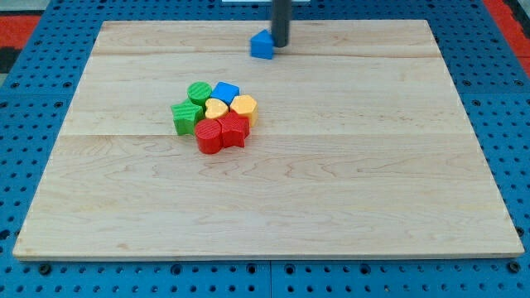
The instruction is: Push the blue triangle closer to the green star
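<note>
Since my tip [281, 45] sits right against the blue triangle [262, 45], on its view-right side near the top edge of the board [414, 207], the relation that matters is the line from tip through triangle to target. The green star [185, 117] is well apart from the triangle, down toward the view's bottom and a bit to the view's left, at the left end of the cluster near the board's centre. From where I am now, a straight shove would send the triangle along the top edge toward the top-left corner, not at the star. I judge I need to get round to the triangle's top-right side first, so the push runs diagonally down-left.

No gripper on this rig, just the bare rod; nothing held, tip appears touching the triangle's side.

Risk: the green cylinder [199, 92] and blue block [225, 92] lie btwn triangle and star, w/ yellow [243, 105] and red [221, 134] blocks packed beside them, so a direct line may hit those first
</note>
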Controlling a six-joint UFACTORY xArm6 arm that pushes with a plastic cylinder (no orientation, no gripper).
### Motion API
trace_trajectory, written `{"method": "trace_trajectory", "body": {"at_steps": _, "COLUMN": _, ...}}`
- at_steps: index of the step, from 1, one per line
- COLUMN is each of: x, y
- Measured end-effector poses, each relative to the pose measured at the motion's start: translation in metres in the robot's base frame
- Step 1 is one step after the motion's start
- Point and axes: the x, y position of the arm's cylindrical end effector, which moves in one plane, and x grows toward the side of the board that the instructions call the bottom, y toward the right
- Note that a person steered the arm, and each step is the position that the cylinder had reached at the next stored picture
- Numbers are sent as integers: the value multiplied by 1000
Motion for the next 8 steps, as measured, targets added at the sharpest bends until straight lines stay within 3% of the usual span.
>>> {"method": "trace_trajectory", "body": {"at_steps": 1, "x": -4, "y": -59}}
{"method": "trace_trajectory", "body": {"at_steps": 3, "x": 42, "y": -92}}
{"method": "trace_trajectory", "body": {"at_steps": 5, "x": 40, "y": -172}}
{"method": "trace_trajectory", "body": {"at_steps": 8, "x": 113, "y": -203}}
